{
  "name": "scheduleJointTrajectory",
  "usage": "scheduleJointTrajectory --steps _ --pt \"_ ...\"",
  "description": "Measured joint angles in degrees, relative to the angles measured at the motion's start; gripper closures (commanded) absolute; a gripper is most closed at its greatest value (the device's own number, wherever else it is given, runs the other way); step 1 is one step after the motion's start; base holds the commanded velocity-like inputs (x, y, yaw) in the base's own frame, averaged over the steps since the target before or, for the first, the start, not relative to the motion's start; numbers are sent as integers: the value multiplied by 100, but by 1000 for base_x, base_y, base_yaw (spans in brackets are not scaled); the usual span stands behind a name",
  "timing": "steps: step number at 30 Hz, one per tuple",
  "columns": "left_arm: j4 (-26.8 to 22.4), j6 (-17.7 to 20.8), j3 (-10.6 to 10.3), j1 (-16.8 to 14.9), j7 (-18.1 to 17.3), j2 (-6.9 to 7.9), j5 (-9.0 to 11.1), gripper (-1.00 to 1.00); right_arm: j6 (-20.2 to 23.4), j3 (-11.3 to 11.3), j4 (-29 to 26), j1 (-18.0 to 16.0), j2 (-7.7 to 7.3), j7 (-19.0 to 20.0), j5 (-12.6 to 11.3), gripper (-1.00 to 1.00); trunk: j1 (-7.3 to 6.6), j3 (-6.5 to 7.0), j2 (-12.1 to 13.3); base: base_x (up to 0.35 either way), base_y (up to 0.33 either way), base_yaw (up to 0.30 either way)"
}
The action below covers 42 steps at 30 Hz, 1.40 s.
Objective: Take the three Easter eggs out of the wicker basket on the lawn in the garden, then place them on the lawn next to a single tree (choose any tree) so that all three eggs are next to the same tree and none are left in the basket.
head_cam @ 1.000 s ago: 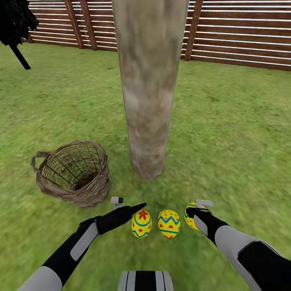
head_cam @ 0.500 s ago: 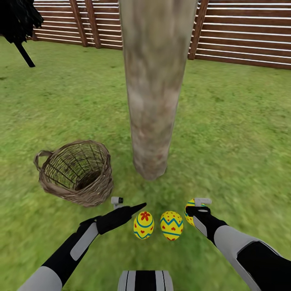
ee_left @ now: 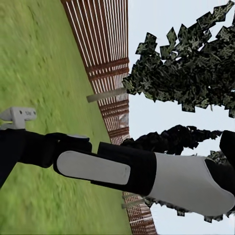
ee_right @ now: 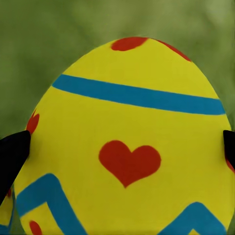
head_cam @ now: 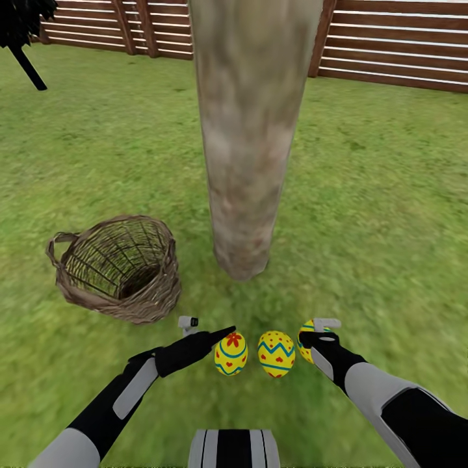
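Two Easter eggs (head_cam: 231, 353) (head_cam: 276, 353) stand upright side by side on the lawn (head_cam: 377, 214), just in front of the tree (head_cam: 242, 162) with the thick pale trunk. A third Easter egg (head_cam: 305, 338), partly hidden, sits in my right gripper (head_cam: 313, 339). The right wrist view has this egg (ee_right: 129, 147) between the black fingertips (ee_right: 12, 156), which press its two sides. My left gripper (head_cam: 224, 335) is open, its tip beside the leftmost egg. The wicker basket (head_cam: 117, 270) stands left of the trunk, and no egg is visible inside it.
A brown slat fence (head_cam: 390, 39) closes the garden behind the tree. A thin dark stem with black foliage (head_cam: 23, 39) stands at the far left. The left wrist view looks across my right forearm (ee_left: 127, 169) toward fence and tree crowns.
The whole picture has shifted slightly, so the camera moved. Both arms keep their pose, and the right gripper keeps hold of the third egg.
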Motion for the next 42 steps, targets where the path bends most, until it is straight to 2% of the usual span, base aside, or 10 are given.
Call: scheduleJointTrajectory --steps 5,8,15,16,17,24,27,31,42 --pt "0 -3 0 3 0 0 0 -100 -7 -16 0 0 -8 0 -1 100 13 -111 -7 0 0 0" --pt "0 -1 0 3 0 0 0 -100 -11 59 -42 -11 -6 -7 119 100 17 -176 -12 0 0 0" --pt "1 0 0 1 -1 0 0 -100 -11 42 15 -255 -10 -80 -2 100 32 -331 -23 0 0 0" --pt "1 0 0 -1 0 0 1 -100 -11 39 13 -252 -10 -81 -5 -100 32 -332 -23 0 0 0" --pt "0 1 0 2 0 0 1 -100 -9 57 -41 -204 -16 -12 113 -100 36 -332 -21 0 0 0" --pt "13 -6 0 4 0 0 11 -100 0 40 -250 -44 -25 -4 99 -100 37 -332 -21 0 0 0" --pt "175 -8 1 4 0 0 15 -100 1 -14 -255 -5 -24 -1 67 -100 36 -332 -21 0 0 0" --pt "245 -7 3 3 0 -4 19 -100 -1 -29 -1 -1 -25 11 -31 -100 28 -245 -15 0 0 0" --pt "246 -1 1 3 0 -6 19 -100 -1 -35 -1 0 -24 11 -33 -100 -1 -1 -1 0 0 0"
